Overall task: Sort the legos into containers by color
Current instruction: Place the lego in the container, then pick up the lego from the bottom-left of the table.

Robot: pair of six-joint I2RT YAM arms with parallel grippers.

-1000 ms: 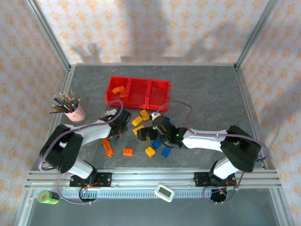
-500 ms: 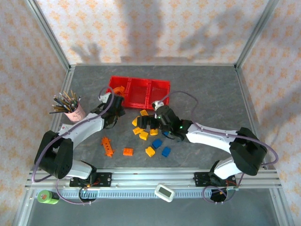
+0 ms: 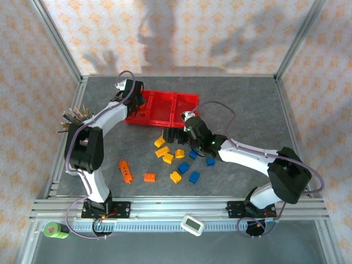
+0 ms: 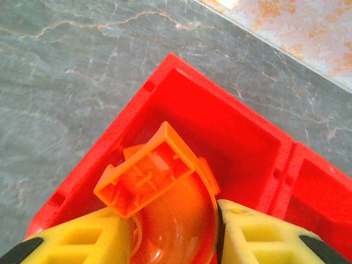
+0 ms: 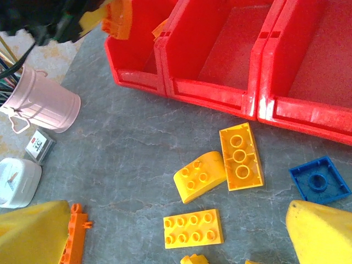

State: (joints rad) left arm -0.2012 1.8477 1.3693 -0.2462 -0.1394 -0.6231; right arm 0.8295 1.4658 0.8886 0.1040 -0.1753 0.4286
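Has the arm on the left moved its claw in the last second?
Yes. The left gripper moved away from the loose bricks toward the far wall; it is now over the left bin of the red tray, gripping an orange brick.

We see the left arm (image 3: pixel 107 116) stretched far forward, the left tool (image 4: pixel 175 217) pinching an orange brick (image 4: pixel 148 170) between its fingers. The right arm (image 3: pixel 242 156) reaches forward and leftward, bent at the elbow, the right tool (image 5: pixel 181 231) spread wide, holding nothing.

The scene is brightly and evenly lit. Soft shadows are thrown onto the back wall (image 3: pixel 181 38). In the right wrist view, the near yellow fingers (image 5: pixel 324 231) are blurred.
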